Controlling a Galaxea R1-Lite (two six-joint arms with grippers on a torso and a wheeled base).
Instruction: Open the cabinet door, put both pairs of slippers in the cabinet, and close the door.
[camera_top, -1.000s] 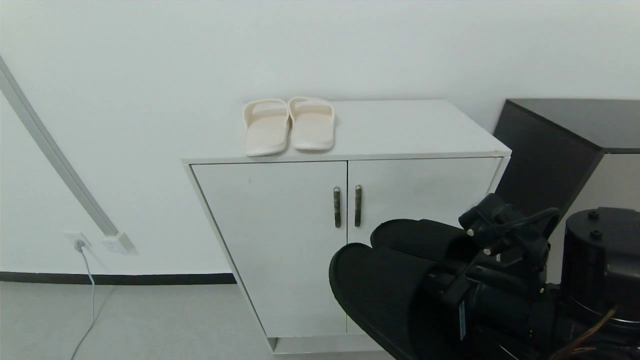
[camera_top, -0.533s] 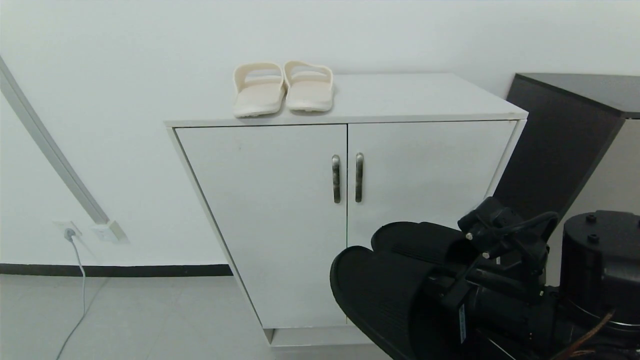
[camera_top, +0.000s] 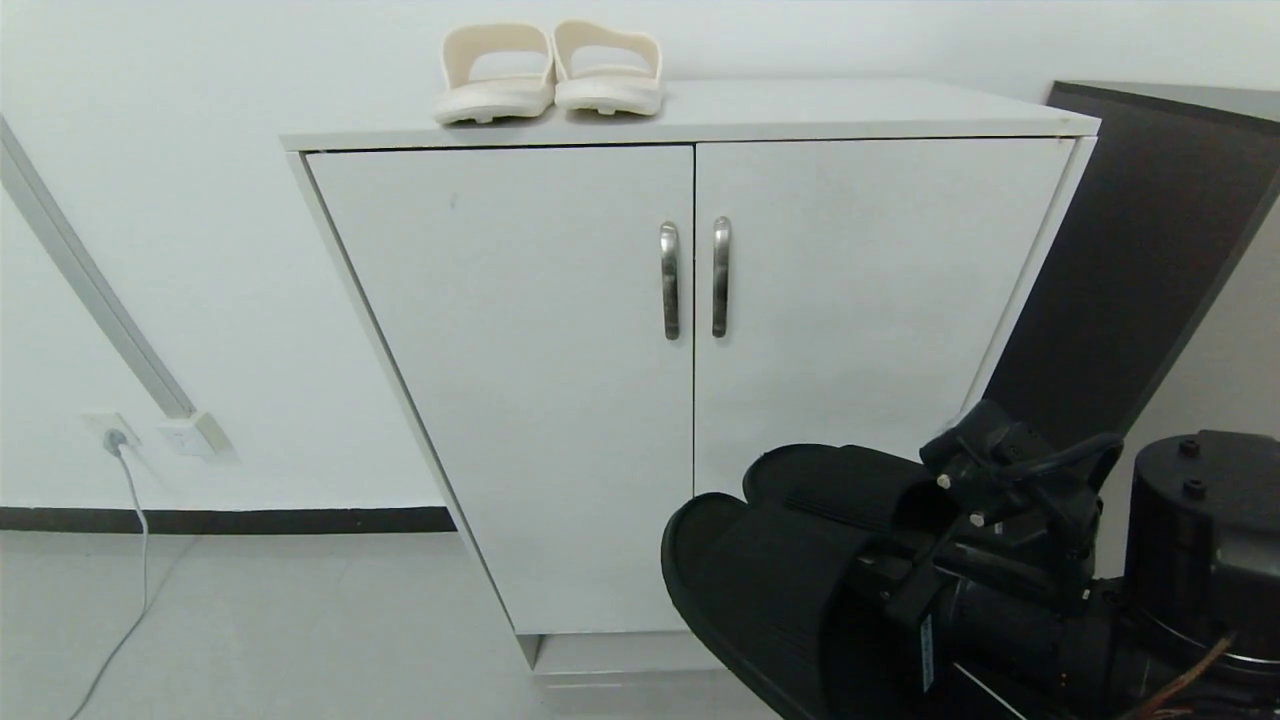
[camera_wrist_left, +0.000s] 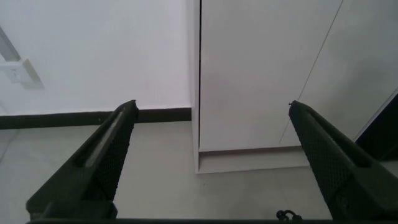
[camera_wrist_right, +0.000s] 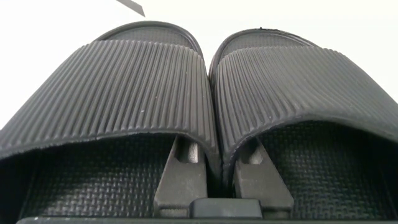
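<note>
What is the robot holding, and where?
The right end effector pinches the black slippers by their touching inner sides. The left end effector holds nothing.

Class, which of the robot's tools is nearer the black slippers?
Right. The right tool is clamped on the black slippers; the left tool hangs open, facing the cabinet base.

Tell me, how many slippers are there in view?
4. Two cream slippers lie side by side on the cabinet top; two black slippers are pinched together in the right gripper, low before the cabinet. More could be hidden inside.
</note>
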